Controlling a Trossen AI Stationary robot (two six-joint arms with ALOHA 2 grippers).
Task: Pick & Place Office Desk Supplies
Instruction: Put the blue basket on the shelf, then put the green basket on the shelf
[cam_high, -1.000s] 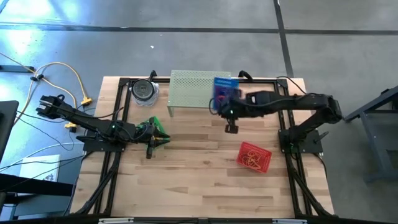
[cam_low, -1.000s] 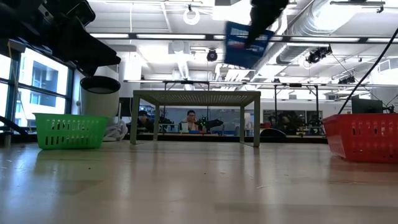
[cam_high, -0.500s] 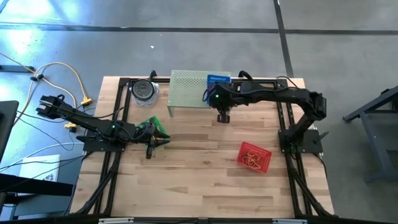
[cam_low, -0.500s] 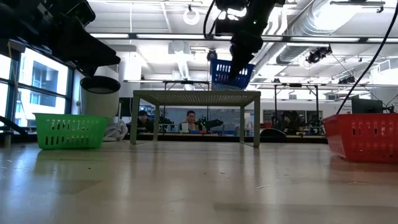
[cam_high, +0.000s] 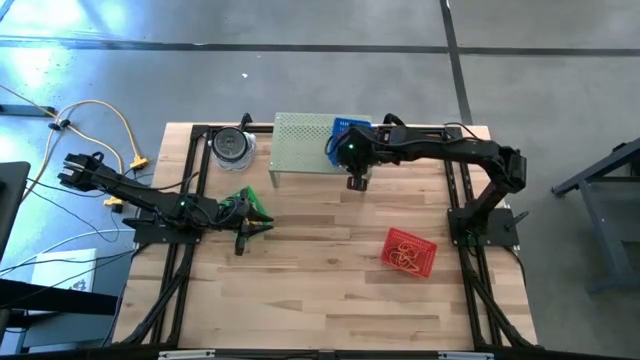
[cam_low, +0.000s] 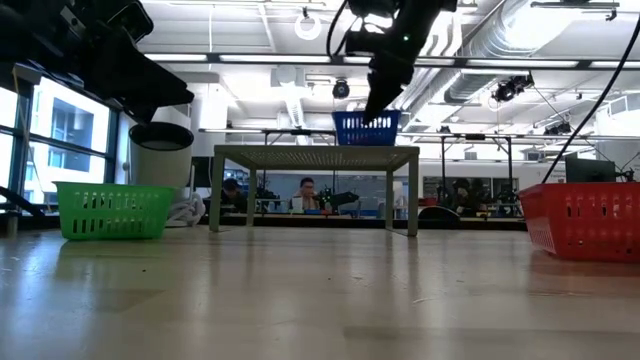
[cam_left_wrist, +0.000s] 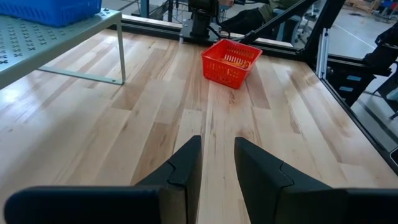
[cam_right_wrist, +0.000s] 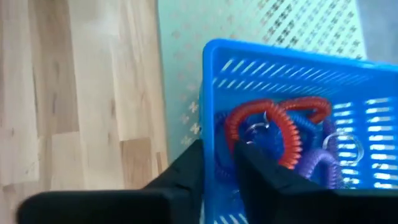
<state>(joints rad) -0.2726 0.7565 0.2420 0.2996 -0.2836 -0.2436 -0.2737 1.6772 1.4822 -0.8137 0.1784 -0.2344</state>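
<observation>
Right hand (cam_low: 372, 108) lowered blue basket (cam_low: 365, 127) onto green stand (cam_low: 315, 156) and began loosening on its rim; left hand (cam_left_wrist: 216, 163) idled slightly parted, empty.

Work surface: wooden table (cam_high: 320, 290).
Carried directly: green stand (cam_high: 300, 145), jar (cam_high: 232, 145), red basket (cam_high: 410, 251), green basket (cam_high: 248, 208).

My right gripper (cam_high: 351, 152) carried the blue basket (cam_low: 366, 128) from up in the air down to the stand. Now it sits flat on the green stand (cam_high: 300, 148).
</observation>
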